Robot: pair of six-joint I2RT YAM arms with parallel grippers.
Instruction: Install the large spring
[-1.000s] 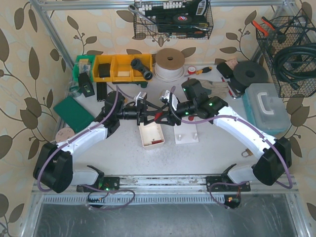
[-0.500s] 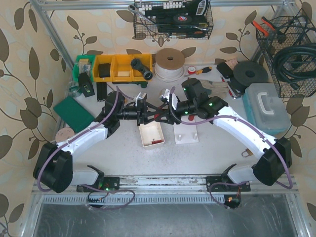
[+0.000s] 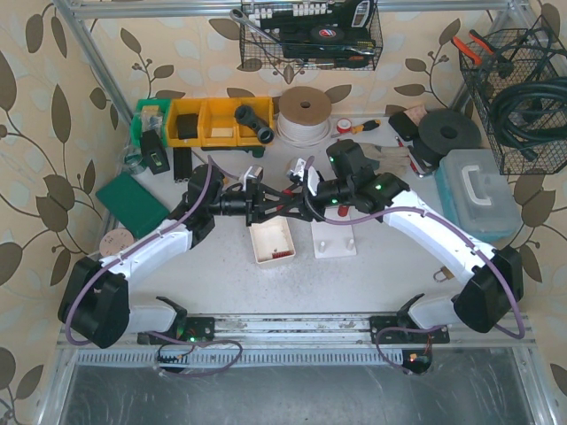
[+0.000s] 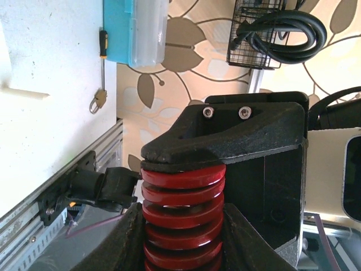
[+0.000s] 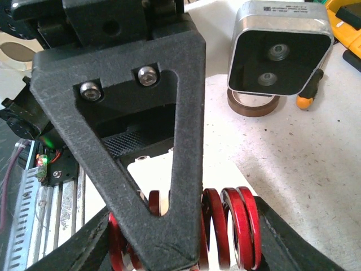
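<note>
Spring: red with thick coils, held up off the table at the spot where both sets of fingers meet.
Left fingers: closed on the spring. In the left wrist view one finger presses on each side of the coils.
Right fingers: gripping the same spring, but end to end. In the right wrist view the coils run across from one finger to the other and touch both.
Crossing: the two grips sit at right angles. One left finger lies as a black triangle across the coils, just in front of the right fingers. One right finger caps the spring's far end, just beyond the left fingertips.
Arms: seen from above, both reach inward and meet fingertip to fingertip over the middle of the table, the left fingers pointing toward the right ones.
Tray: white and shallow, on the table on the near side of the fingers, more under the left pair. Something small and red lies in it.
Block: white with two short pegs, on the table just beside the tray, on the near side of the right fingers.
Padlock: on the table, well apart from both sets of fingers.
</note>
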